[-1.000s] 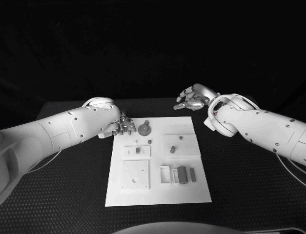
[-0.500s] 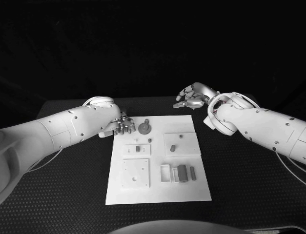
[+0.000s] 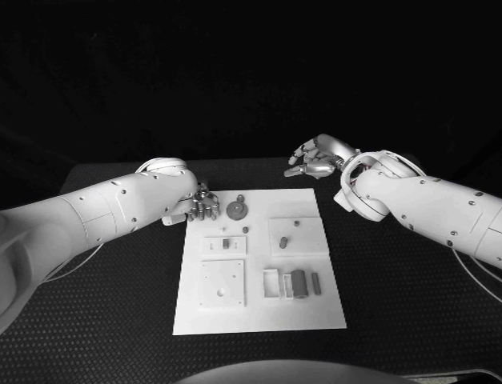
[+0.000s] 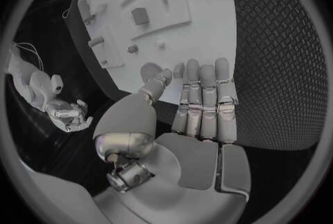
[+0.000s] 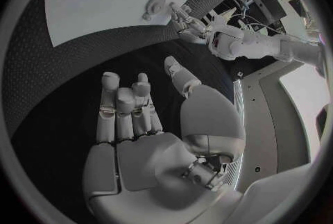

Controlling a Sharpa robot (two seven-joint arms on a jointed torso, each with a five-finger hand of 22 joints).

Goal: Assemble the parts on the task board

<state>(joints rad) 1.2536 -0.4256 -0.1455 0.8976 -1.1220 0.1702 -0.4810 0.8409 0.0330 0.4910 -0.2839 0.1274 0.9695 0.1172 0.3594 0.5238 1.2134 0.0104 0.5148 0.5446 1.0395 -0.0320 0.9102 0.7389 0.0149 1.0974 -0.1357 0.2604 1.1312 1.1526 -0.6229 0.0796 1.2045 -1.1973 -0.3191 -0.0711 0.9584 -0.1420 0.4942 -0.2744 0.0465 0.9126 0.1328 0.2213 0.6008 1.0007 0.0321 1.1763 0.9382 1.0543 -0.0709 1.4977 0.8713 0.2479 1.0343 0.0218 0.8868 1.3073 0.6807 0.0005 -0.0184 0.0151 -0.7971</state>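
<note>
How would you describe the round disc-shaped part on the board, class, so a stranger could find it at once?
Start at the white task board in the middle of the table and go to its far edge, beside the left hand. The round part lies there, flat and disc-shaped, while its neighbours are small pegs and blocks.

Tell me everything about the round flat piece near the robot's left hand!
The round part is a small grey disc lying flat on the task board, near its far left corner. A little tab sticks out of its far edge. It looks like hard plastic or metal. The left hand is right beside it with empty fingers; whether a fingertip touches it is unclear.
</note>
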